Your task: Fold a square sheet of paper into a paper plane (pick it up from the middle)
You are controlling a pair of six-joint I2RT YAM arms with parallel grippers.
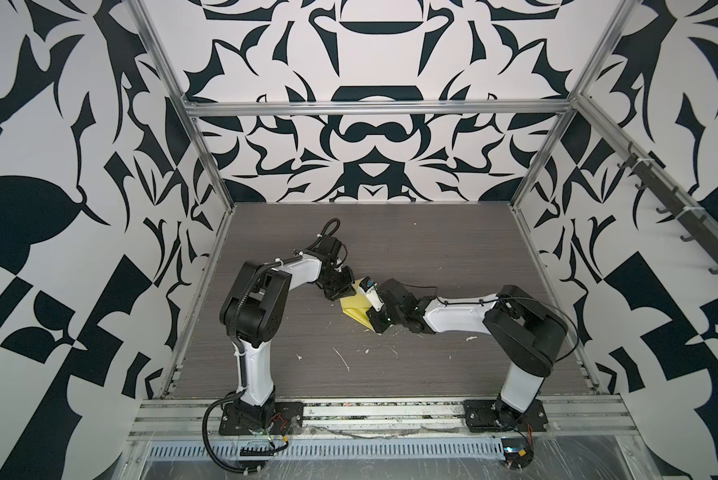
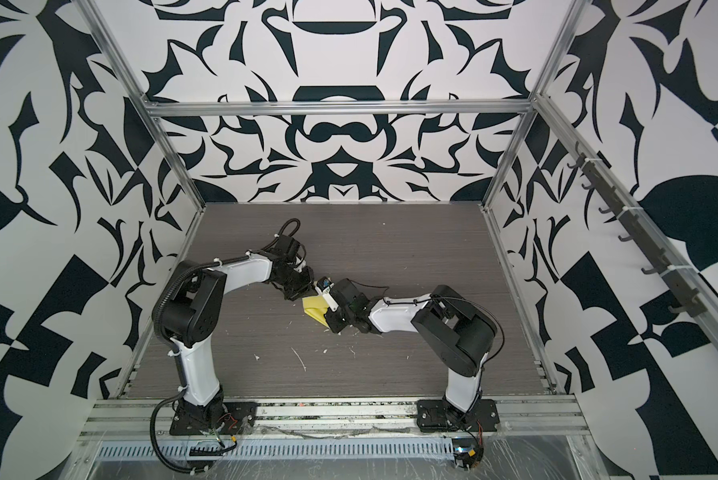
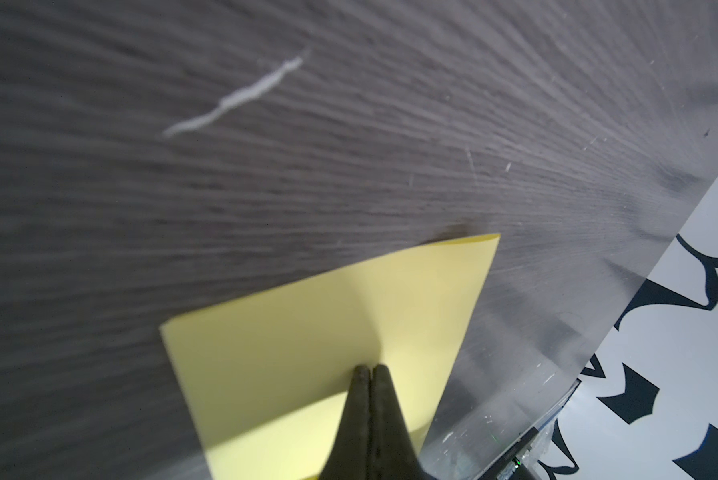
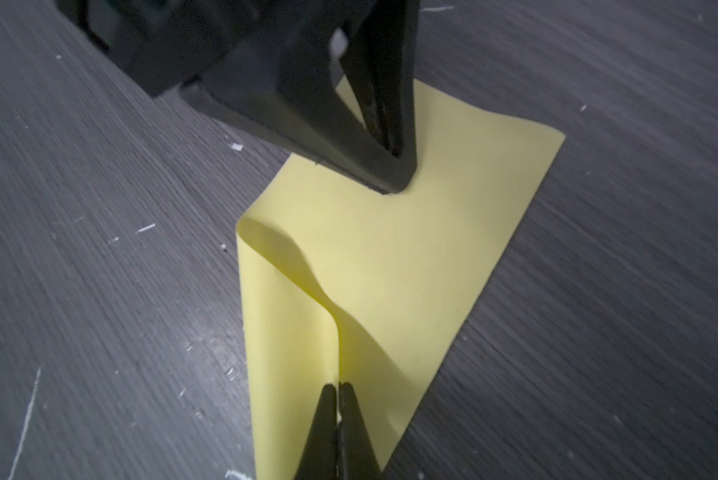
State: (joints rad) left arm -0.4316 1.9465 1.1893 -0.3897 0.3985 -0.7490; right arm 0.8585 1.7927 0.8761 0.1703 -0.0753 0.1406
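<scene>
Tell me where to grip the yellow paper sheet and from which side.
Pinch the raised ridge of the yellow paper sheet at its edge, coming in along the ridge, one jaw on each flank. Elsewhere the sheet spreads wider than the jaws. The right gripper is shut there.

Sheet (image 4: 390,270) rests on table (image 4: 99,208) between both end effectors (image 4: 392,185) (image 4: 338,388).

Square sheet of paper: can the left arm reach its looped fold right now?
Probably not. The left gripper is shut, tips on the square sheet of paper, apparently pinning it, and the right gripper, shut on that fold, blocks the way.
</scene>
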